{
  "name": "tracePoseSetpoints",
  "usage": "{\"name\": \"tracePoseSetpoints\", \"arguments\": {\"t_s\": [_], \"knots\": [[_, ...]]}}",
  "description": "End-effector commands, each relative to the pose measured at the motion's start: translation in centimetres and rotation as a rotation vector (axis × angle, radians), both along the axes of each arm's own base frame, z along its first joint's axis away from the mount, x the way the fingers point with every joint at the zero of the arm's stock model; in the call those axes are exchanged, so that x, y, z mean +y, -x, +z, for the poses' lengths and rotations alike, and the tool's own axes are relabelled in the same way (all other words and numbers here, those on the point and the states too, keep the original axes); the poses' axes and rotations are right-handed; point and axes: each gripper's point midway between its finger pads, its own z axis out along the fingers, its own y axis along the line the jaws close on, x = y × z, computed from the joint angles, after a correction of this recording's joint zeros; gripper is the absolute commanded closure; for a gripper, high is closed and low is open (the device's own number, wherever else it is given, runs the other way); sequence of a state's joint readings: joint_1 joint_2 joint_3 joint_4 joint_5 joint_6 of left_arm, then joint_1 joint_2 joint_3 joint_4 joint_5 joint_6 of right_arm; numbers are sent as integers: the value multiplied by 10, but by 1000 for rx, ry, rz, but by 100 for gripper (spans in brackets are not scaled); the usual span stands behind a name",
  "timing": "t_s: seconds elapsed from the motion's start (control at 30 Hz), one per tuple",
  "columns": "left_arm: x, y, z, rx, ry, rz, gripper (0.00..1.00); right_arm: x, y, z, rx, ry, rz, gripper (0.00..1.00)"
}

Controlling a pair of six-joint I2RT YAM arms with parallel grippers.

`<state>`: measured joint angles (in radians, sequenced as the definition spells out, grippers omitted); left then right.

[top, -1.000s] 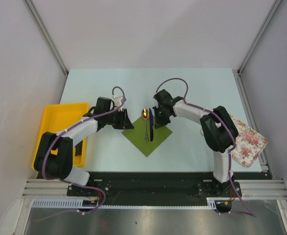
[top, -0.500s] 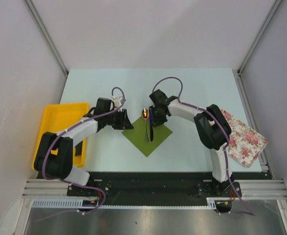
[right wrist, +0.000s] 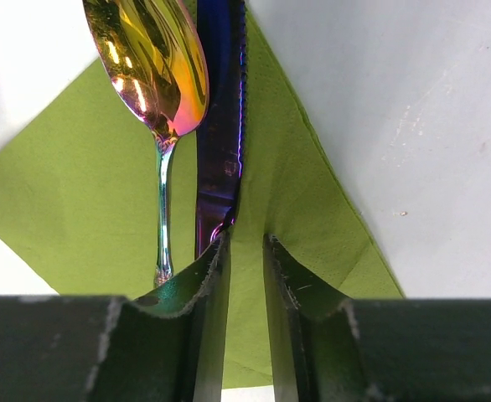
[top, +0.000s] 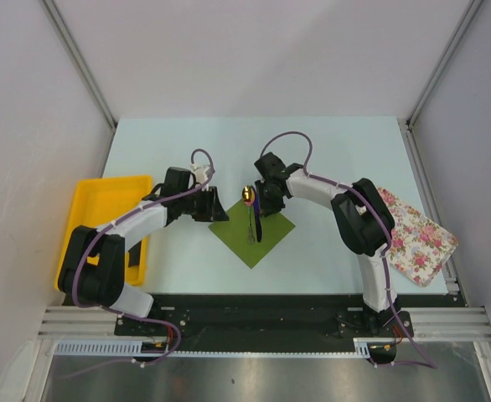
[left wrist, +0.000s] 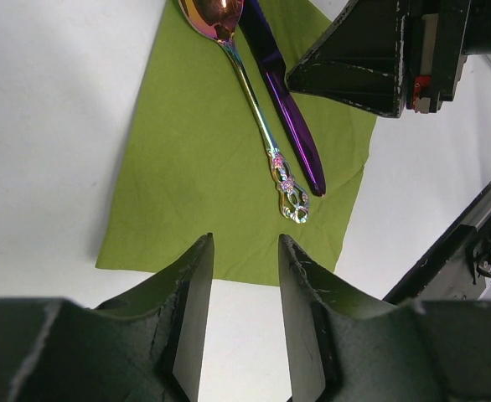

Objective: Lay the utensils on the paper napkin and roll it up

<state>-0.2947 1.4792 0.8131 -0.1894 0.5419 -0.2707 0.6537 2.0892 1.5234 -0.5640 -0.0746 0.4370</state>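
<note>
The olive-green paper napkin (top: 266, 239) lies as a diamond on the white table between both arms. A gold-headed spoon (top: 247, 195) and a dark purple knife (top: 259, 224) lie side by side on it, heads toward the far corner. My right gripper (top: 265, 203) is low over the napkin's far right part; in the right wrist view its fingertips (right wrist: 219, 251) stand a narrow gap apart, with napkin (right wrist: 78, 201) showing between them, right beside the knife (right wrist: 220, 126) and spoon (right wrist: 157, 67). My left gripper (left wrist: 245, 251) is open and empty at the napkin's (left wrist: 204, 167) left edge.
A yellow tray (top: 103, 197) sits at the table's left edge under the left arm. A white floral cloth (top: 417, 234) lies at the right edge. The right gripper's black body (left wrist: 371, 59) shows in the left wrist view beside the knife (left wrist: 289, 117).
My right gripper has shifted slightly left and toward the far corner of the napkin, closer to the knife. The left arm, the napkin and the utensils have not moved.
</note>
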Motion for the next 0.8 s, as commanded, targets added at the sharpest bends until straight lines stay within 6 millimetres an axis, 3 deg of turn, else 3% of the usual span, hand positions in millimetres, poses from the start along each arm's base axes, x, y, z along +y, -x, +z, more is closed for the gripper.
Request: {"name": "tracePoseSetpoints", "arguments": {"t_s": [0.0, 0.23, 0.5, 0.63, 0.77], "knots": [[-3, -4, 4, -19, 4, 2, 58, -1, 1, -11, 24, 27, -14, 73], [-3, -5, 4, -24, 3, 2, 57, -2, 4, -3, 27, 17, -2, 68], [-3, -5, 6, -27, 2, -3, 57, -2, 9, -7, 41, 22, 4, 67], [-4, -6, 11, -67, 5, -40, 55, 0, 4, 9, 17, -6, 24, 68], [-8, 1, 29, -286, -26, -227, 49, 3, 1, 38, 0, -99, 74, 65]]}}
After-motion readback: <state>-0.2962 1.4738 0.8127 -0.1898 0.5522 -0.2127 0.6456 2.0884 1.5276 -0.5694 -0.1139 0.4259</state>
